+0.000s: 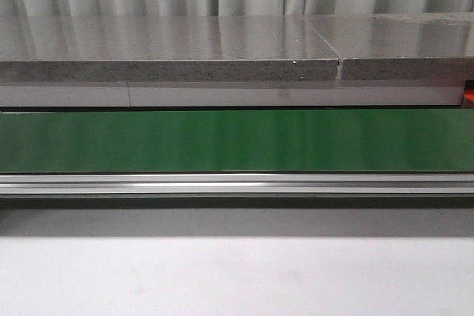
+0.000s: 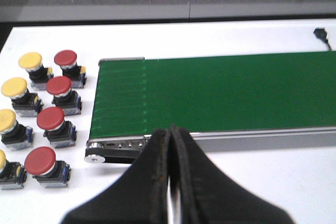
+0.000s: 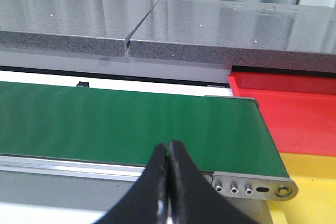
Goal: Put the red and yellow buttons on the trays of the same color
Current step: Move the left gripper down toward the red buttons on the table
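Buttons: four red [image 2: 61,87], apparently four yellow [image 2: 13,88]; both grippers [image 2: 169,145] [image 3: 168,153] closed, empty.

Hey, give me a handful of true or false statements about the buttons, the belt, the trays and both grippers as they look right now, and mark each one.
1. The green conveyor belt has a button riding on it. False: the belt is bare in all three views.
2. Red buttons and yellow buttons stand in two columns off one end of the belt. True.
3. The left gripper holds a red button. False: its jaws are shut on nothing.
4. The red tray and the yellow tray both lie empty where visible. True.
5. The right gripper is wide open. False: its jaws are closed together.
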Robot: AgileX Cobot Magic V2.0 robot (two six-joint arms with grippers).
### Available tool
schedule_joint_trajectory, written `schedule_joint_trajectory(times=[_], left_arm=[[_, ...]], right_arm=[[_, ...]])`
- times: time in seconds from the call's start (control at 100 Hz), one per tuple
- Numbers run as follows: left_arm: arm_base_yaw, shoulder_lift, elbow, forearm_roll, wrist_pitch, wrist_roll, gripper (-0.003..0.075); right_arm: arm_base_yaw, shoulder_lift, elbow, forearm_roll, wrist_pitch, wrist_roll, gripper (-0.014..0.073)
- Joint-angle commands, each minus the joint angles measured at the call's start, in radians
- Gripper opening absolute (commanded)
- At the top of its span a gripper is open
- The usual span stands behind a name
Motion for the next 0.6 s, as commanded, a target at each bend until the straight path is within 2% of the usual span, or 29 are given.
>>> schedule_joint_trajectory(times=[0.0,0.48,0.55,0.59], left_arm=[[-0.009,0.076,-0.056,-0.009,-0.026,-0.004,-0.0019],[-0.009,0.286,-0.056,-0.018,-0.01,-0.004,-0.0015],[-0.009,0.305,-0.056,-0.018,0.004,-0.004,0.0018],[-0.009,0.317,-0.056,-0.018,0.009,-0.004,0.0064]], right_arm=[[-0.005,-0.019,-0.014,-0.005,-0.081,-0.005,-0.0067],[-0.005,-0.019,-0.014,-0.005,-0.081,-0.005,-0.0067],[-0.005,-0.019,-0.014,-0.005,-0.081,-0.005,-0.0067],[-0.005,-0.019,-0.014,-0.005,-0.081,-0.005,-0.0067]])
